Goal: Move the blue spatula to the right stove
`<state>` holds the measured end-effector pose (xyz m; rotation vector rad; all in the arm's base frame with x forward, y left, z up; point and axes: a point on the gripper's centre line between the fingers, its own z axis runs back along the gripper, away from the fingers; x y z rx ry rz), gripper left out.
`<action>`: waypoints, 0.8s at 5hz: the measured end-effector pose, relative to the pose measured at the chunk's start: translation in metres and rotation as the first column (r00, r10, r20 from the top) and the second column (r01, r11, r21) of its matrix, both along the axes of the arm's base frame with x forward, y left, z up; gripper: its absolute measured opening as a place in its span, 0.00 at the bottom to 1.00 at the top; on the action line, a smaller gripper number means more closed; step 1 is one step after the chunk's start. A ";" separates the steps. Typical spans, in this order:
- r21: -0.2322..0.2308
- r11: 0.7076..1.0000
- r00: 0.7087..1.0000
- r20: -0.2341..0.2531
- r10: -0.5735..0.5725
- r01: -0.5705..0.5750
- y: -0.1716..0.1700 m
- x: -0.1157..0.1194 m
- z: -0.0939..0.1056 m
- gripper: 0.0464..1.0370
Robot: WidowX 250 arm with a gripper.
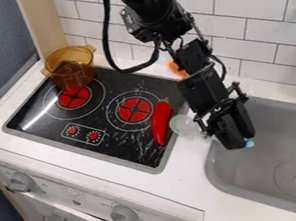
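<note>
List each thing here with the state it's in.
Amber pot: upright, on the left burner.
Red pepper: lying by the right burner.
Sink: drain uncovered.
Gripper: hanging over the sink's left side.
Blue item: mostly hidden by the gripper.
Orange item: partly hidden behind the arm.

We see a bit of the pale-blue spatula (249, 142) below the gripper (240, 141), and the flat, round, red right stove burner (134, 109).

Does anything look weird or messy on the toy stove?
A red pepper lies bare on the stovetop, not in the amber pot, which sits behind the left burner's red middle, off-centre. White specks look messy too; scratches or crumbs, I can't tell.
</note>
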<state>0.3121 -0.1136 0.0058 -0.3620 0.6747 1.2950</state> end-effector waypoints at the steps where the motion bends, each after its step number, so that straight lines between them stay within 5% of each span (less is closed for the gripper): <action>1: -0.011 0.999 0.999 0.003 0.037 -0.037 0.009 0.007 0.004 0.28; 2: -0.021 0.997 0.997 -0.002 0.072 -0.072 0.017 0.010 0.005 0.28; 3: 0.029 0.994 0.995 -0.002 0.102 -0.102 0.036 0.012 0.000 0.28; 4: 0.132 0.986 0.993 -0.049 0.109 -0.102 0.054 0.005 -0.025 0.28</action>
